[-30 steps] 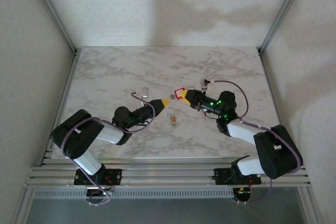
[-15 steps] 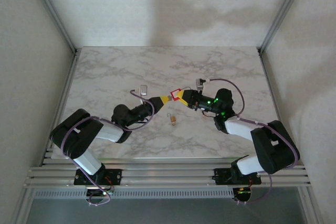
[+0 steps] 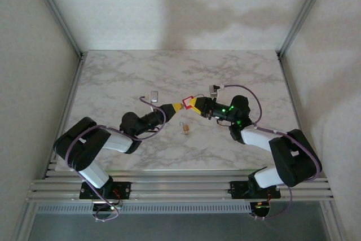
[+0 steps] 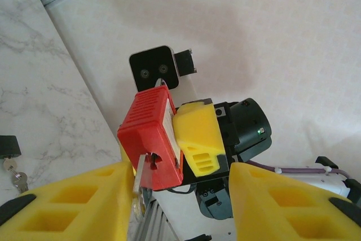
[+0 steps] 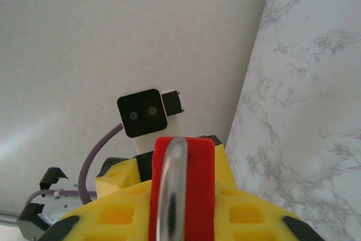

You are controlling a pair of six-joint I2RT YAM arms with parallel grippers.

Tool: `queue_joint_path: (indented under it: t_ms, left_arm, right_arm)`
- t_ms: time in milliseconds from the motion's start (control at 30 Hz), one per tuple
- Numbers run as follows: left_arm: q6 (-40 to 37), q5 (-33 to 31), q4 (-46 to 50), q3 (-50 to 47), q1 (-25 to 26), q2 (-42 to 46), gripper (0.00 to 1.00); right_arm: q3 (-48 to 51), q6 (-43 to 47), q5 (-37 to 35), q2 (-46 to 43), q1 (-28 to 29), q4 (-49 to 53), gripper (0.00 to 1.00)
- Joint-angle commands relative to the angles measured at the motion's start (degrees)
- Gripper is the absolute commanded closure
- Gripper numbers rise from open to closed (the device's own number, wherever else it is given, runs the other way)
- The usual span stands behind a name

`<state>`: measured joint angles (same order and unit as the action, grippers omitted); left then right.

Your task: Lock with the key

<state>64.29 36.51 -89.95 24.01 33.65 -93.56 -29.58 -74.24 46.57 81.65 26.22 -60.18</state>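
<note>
**Red padlock held off the desk, key at its base**

The red padlock is raised above the middle of the marble desk and gripped by the right jaws. Their 2 yellow fingers press on opposite sides of its body, closed as far as the body allows. The padlock's silver shackle points back toward the right arm, and its base faces the left arm.

The left jaws come at the padlock from the side opposite the right jaws, with their tips just short of its base. They stand partly open, and their 2 yellow fingers are well apart, 1 on either side of that base. A silver key sits at the padlock's base by the keyhole and lies against the inner face of 1 left finger. The other left finger is clear of the key, so the left jaws are not pinching it. I cannot tell whether its blade is inside the keyhole.

A small brass padlock lies on the desk, nearer the arm bases than the red padlock, and touches neither set of jaws. In the right wrist view, the left arm's black wrist camera shows just beyond the red padlock.
</note>
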Motion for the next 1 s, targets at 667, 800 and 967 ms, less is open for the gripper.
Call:
queue_joint_path:
  t_ms: [667,800,967]
  left_arm:
    - [-2.94,2.51,-0.31,1.41,0.72,0.22,0.69]
    - [-3.12,2.6,-0.19,1.39,0.67,0.31,0.76]
    - [-3.55,2.69,0.13,1.43,0.63,0.61,0.89]
  right_arm:
    - [-2.45,0.94,0.84,0.66,1.47,-1.25,1.0]
    - [-2.51,0.93,1.04,0.75,1.71,-1.49,1.0]
    - [-2.84,1.12,1.51,0.95,2.04,-1.38,1.0]
